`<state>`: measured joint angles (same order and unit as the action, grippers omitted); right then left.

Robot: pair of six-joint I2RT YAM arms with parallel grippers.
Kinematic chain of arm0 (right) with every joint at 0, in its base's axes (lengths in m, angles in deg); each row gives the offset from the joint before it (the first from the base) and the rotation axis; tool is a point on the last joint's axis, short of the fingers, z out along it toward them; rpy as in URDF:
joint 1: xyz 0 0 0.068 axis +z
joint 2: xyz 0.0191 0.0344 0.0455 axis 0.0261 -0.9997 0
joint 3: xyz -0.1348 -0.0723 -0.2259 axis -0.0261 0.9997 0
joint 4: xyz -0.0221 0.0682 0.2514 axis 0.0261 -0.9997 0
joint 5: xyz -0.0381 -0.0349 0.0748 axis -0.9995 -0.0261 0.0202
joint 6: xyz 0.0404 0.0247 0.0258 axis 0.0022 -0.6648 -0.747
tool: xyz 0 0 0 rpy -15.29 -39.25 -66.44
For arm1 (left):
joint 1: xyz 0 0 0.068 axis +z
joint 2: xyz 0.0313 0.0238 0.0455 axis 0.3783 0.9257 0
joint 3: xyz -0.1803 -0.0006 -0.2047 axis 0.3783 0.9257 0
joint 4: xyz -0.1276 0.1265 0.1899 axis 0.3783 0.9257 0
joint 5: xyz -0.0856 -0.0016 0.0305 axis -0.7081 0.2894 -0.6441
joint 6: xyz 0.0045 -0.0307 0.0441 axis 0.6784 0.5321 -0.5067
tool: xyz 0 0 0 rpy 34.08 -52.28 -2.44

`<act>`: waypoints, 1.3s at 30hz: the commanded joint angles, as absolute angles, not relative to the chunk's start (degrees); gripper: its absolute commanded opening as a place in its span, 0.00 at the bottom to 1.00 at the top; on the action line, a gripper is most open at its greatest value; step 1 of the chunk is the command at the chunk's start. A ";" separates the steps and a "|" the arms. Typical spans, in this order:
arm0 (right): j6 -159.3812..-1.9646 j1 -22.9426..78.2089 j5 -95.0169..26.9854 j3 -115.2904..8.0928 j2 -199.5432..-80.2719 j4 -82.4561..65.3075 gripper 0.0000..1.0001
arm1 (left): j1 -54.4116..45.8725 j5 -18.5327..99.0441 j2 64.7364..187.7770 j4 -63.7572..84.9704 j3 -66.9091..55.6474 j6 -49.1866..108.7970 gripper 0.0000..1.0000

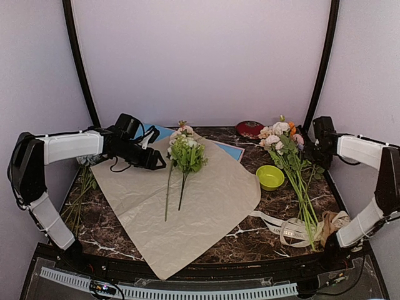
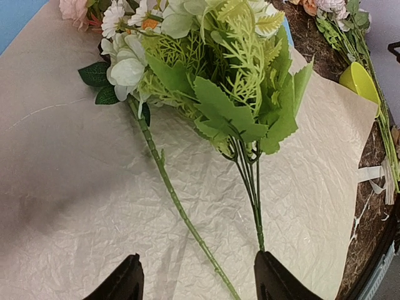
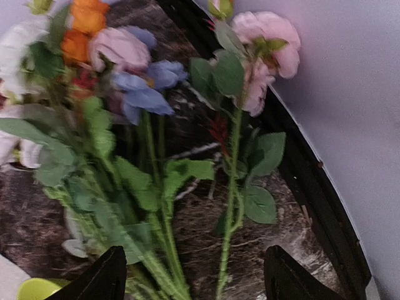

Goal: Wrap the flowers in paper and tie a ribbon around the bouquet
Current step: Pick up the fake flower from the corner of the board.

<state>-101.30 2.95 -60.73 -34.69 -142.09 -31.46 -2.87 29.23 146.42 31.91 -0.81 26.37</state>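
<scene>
Flowers (image 1: 185,152), with pale pink and cream blooms, white buds, green leaves and long thin stems, lie on the far middle of your creased tan paper (image 1: 200,212), blooms toward the far wall and stems running toward the near edge. Your left gripper (image 2: 197,278) hangs just left of the blooms, fingers apart and empty; your right gripper (image 3: 197,278) is likewise spread above the loose bunches (image 3: 119,125) at far right. Ribbon (image 1: 281,226), on the table (image 1: 250,247) at near right, carries dark print too small to read.

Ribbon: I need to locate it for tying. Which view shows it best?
Top external: most of the ribbon shows, lying loose beside the paper. Left wrist catches only a bit at its right edge; right wrist shows none.
</scene>
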 commanded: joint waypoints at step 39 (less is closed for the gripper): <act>-86.01 3.12 -85.20 -33.95 -116.42 -16.18 0.00 | -2.42 30.46 143.13 32.79 -1.57 24.94 0.62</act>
